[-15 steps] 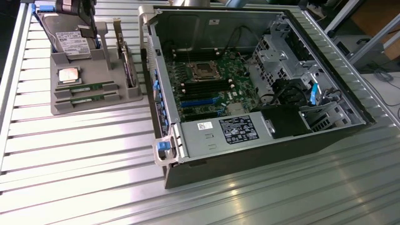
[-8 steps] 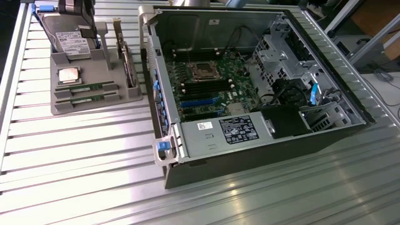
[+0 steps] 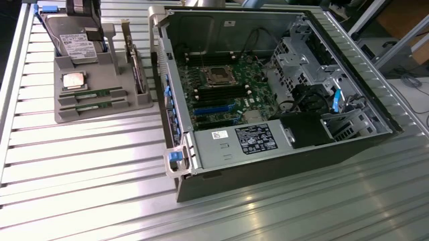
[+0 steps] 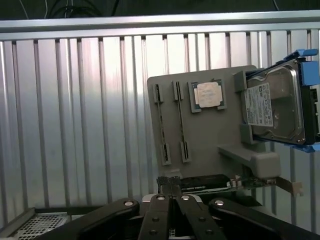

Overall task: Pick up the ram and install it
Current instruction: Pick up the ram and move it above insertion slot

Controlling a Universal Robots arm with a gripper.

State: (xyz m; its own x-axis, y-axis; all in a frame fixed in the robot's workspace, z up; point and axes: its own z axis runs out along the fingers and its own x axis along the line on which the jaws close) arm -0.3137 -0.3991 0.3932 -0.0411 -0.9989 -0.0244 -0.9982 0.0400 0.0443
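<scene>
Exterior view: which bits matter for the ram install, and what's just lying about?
Job in hand:
two long thin green ram sticks in the grey plastic holder
open grey computer case with green motherboard
black gripper, shut, holding nothing

Lying about:
square silver processor chip
silver hard drive in blue caddy
upright green expansion card with metal bracket

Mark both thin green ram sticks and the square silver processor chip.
Square silver processor chip [image 3: 74,80]: exterior view, centre of lid.
Thin green ram stick nearest that chip [image 3: 92,93]: exterior view, mid-length.
Other thin green ram stick [image 3: 94,106]: exterior view, mid-length.
</scene>
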